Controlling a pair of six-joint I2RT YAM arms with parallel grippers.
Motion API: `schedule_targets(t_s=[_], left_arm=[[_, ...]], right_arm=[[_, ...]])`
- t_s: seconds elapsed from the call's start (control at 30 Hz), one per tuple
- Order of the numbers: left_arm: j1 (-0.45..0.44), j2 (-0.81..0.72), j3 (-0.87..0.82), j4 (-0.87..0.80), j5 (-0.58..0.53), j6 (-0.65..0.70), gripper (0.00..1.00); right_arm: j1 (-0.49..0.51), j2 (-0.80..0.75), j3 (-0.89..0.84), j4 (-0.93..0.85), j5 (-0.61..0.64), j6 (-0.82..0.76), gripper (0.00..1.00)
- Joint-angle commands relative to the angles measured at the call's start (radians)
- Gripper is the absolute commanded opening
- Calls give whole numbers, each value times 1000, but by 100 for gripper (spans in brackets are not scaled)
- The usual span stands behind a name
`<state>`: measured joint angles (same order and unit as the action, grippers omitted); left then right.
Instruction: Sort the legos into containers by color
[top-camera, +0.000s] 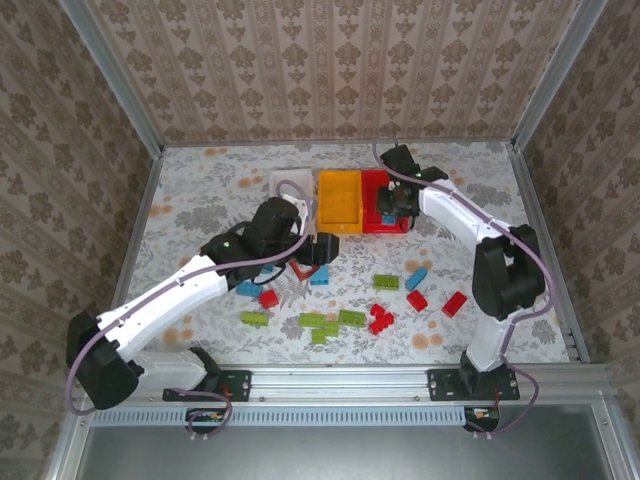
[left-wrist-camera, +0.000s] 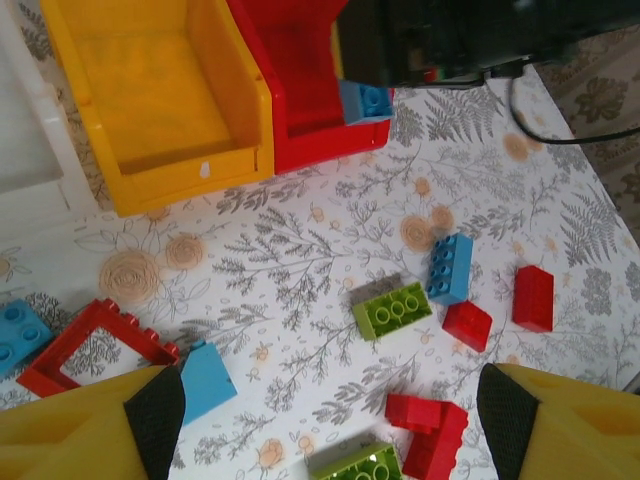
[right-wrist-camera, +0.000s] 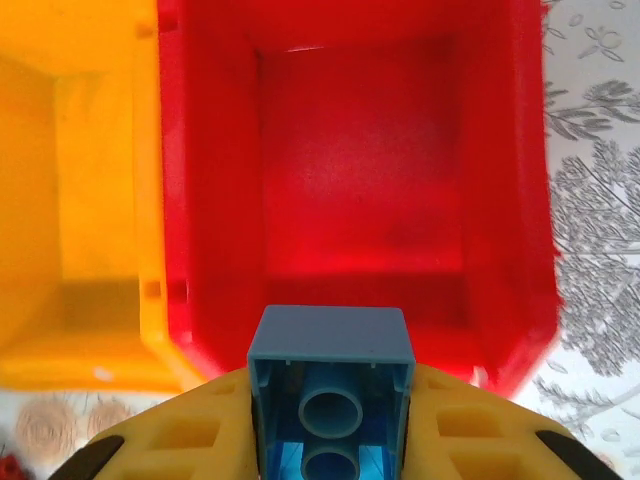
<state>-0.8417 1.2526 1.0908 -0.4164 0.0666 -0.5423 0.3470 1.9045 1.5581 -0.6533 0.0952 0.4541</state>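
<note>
Sorting is barely being begun: blue lego (right-wrist-camera: 330, 345) being pinched by right gripper (right-wrist-camera: 332, 432) over empty red bin (right-wrist-camera: 505, 200), left gripper (left-wrist-camera: 330, 420) gaping empty.

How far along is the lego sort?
Done: nothing visible; the yellow bin and red bin are bare inside. In hand: the right gripper holds a blue brick at the red bin's near wall; the left gripper hangs open over the table. Left: loose bricks in red, blue and green, plus the red frame.
</note>
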Motion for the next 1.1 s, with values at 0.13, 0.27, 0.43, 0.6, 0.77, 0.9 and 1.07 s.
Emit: schedule_targets(t_s=[0.13, 0.27, 0.43, 0.6, 0.77, 0.9, 1.07], left_arm=[[17, 52, 71, -19, 1, 38, 80], [30, 67, 73, -69, -3, 17, 79], [47, 66, 46, -120, -11, 6, 76], [91, 68, -1, -193, -47, -76, 68], [172, 109, -66, -229, -6, -195, 54], [207, 191, -67, -210, 37, -271, 47], [232, 305, -35, -249, 64, -358, 47]], right_arm=[[-3, 194, 181, -100, 38, 40, 30], [-3, 191, 168, -100, 46, 49, 39], [-2, 140, 161, -101, 55, 44, 50], [-3, 58, 155, -106, 68, 42, 51], [19, -122, 29, -5, 53, 0, 48], [66, -301, -204, 239, -209, -55, 50], [148, -441, -387, 352, -347, -18, 56]])
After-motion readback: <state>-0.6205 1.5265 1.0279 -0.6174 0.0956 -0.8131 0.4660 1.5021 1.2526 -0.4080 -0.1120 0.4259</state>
